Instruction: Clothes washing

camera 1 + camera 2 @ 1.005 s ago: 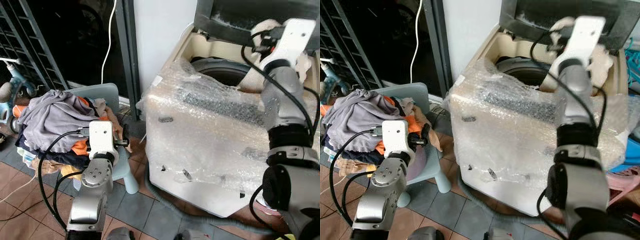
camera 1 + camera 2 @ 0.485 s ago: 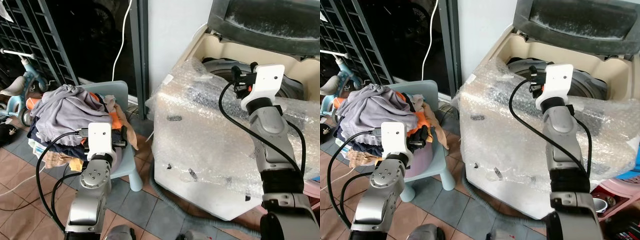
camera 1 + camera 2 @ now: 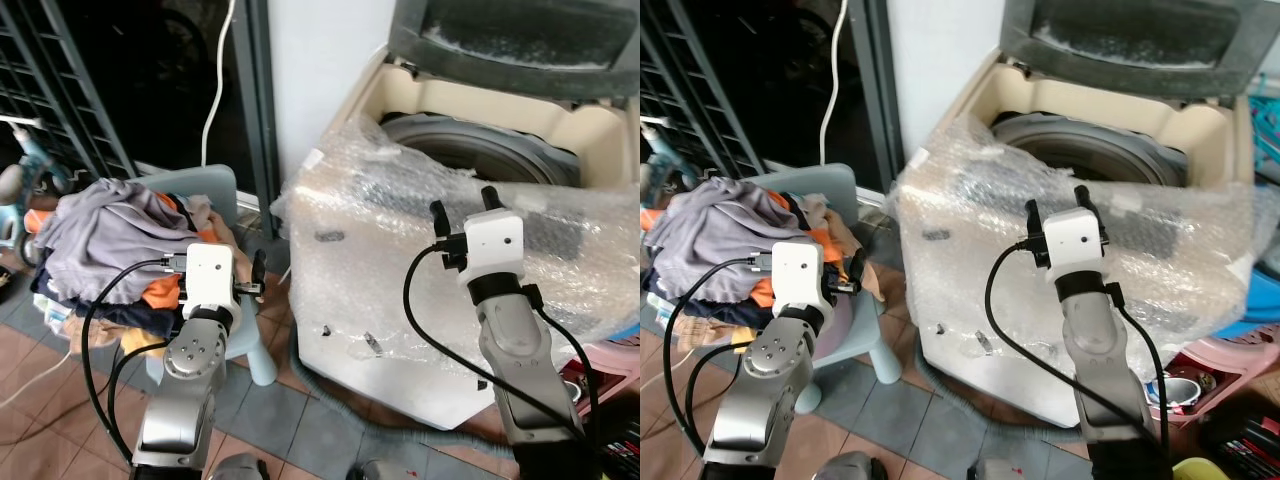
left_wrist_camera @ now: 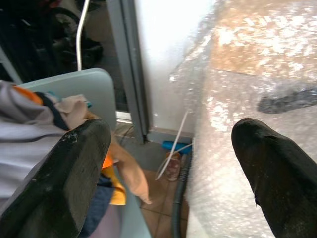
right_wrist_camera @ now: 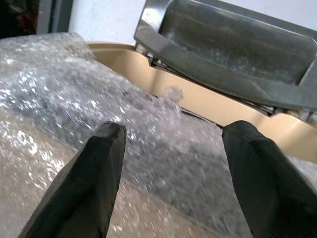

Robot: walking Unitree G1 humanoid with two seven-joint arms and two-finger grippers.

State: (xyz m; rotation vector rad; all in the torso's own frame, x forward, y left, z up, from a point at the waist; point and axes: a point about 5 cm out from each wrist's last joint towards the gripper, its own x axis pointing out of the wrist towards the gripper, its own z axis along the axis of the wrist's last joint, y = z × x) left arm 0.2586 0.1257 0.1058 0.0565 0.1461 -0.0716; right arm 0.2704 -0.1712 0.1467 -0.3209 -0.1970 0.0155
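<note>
Tiled floor; right gripper point(image 3: 461, 207) wide apart, seemingly empty, before washer point(image 3: 480, 150).

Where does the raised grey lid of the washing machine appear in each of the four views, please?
Left eye view: lid at the top right, above the beige tub opening.
Right eye view: lid at the top right, likewise.
Left wrist view: not in this picture.
Right wrist view: lid across the top, beyond the fingers.
Shared landmark: the bubble wrap over the machine's front.
</note>
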